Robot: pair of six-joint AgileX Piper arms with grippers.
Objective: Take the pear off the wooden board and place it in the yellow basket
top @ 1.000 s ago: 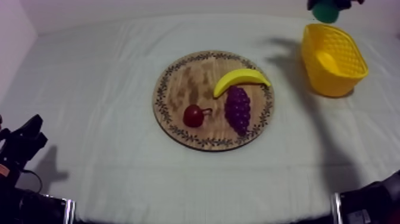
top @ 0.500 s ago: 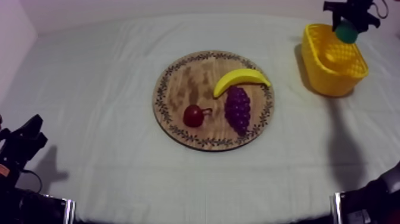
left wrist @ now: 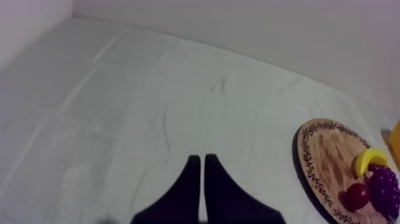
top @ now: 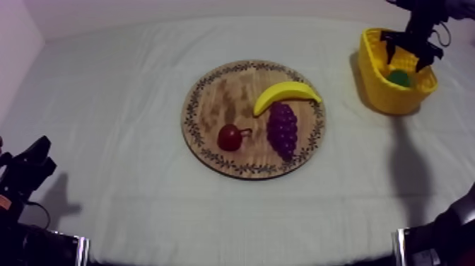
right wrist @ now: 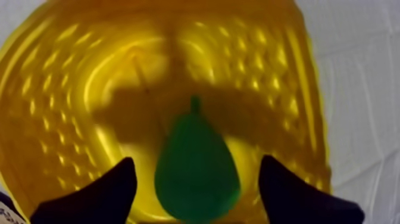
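One table [top: 127, 92] is seen, covered by a lightly creased grey-white cloth [left wrist: 119, 107]; a pale wall [left wrist: 250, 30] is met beyond its far edge. At the table's middle a round wooden board [top: 219, 95] with a patterned rim is laid; on it a banana [top: 286, 93], a bunch of grapes [top: 283, 130] and a small red fruit [top: 228, 137] are carried, the banana just beyond the grapes, the red fruit just beside them. Toward the far right corner the yellow basket [top: 380, 92] is set. The right hand [top: 408, 51] is held over the basket, its fingers [right wrist: 113, 190] spread wide apart; nothing is gripped by them. The pear [right wrist: 196, 170] is found on the basket's floor, between the fingers and apart from both. The left hand [left wrist: 199, 176] is seen low by the near left corner, its fingers pressed together on nothing.
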